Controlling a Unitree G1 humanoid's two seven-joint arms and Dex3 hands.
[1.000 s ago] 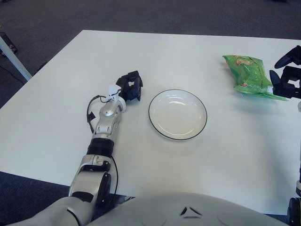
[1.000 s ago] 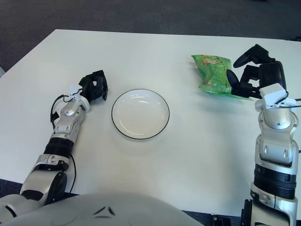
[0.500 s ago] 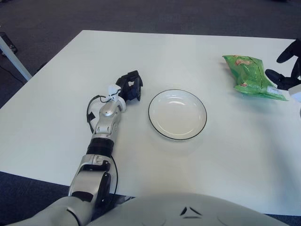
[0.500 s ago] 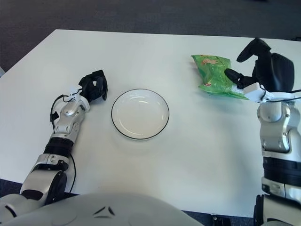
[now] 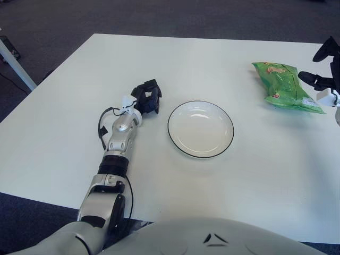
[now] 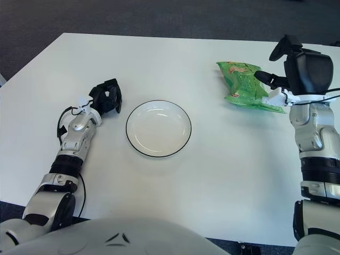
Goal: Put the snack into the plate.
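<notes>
In the left eye view the snack point(image 5: 286, 86), a green bag, lies flat on the white counter point(image 5: 64, 122) at its far right, well apart from the empty plate point(image 5: 200, 128) near the middle. Only the edge of the right robot hand point(image 5: 328, 74) shows here, one dark finger reaching to the bag's right end. The left robot hand point(image 5: 147, 97) rests on the counter just left of the plate, fingers curled and holding nothing. In the right eye view the right robot hand point(image 6: 291, 71) is seen whole: it hovers at the bag's right end with its fingers spread, one point(image 6: 264, 78) lying over the bag's edge and another point(image 6: 279, 49) raised clear, so nothing is grasped. By my reading the step in hand is the approach to the grasp, with no carrying begun. The next move would call for lowering the hand, closing the fingers around the bag's near end, then lifting it and bringing it left over the plate.
</notes>
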